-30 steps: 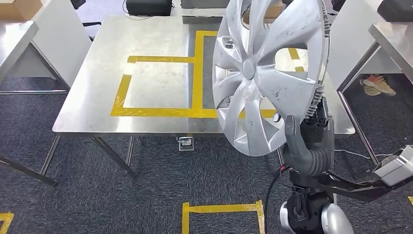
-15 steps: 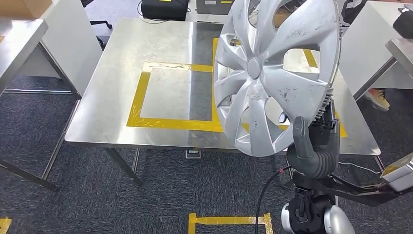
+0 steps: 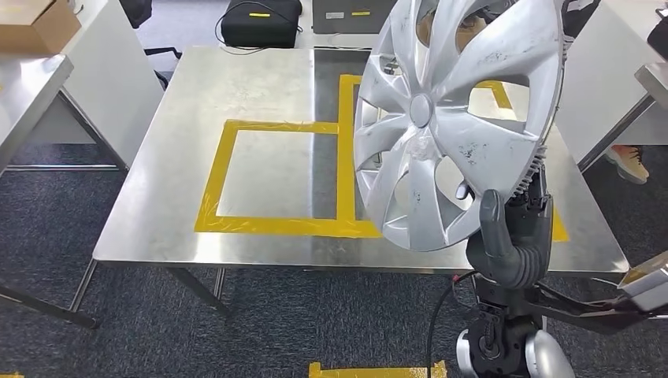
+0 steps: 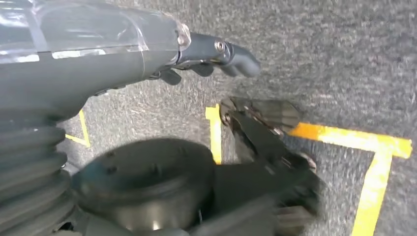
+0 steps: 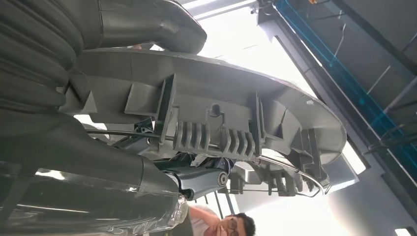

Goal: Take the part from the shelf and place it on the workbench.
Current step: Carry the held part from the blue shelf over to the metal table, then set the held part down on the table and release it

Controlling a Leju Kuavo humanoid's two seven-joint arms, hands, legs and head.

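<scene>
Head view: hubcap (image 3: 457,118) upright, face leftward.

The right robot hand (image 5: 123,142) grips the rim of a grey, ribbed plastic wheel cover (image 5: 231,123), its clips visible.

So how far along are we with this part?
Pickup looks done: the right hand holds the silver wheel cover upright by its lower rim, in front of the steel workbench. Still to do: set it down on the bench, perhaps inside the yellow tape outline, then let go. The left hand hangs over carpet.
</scene>
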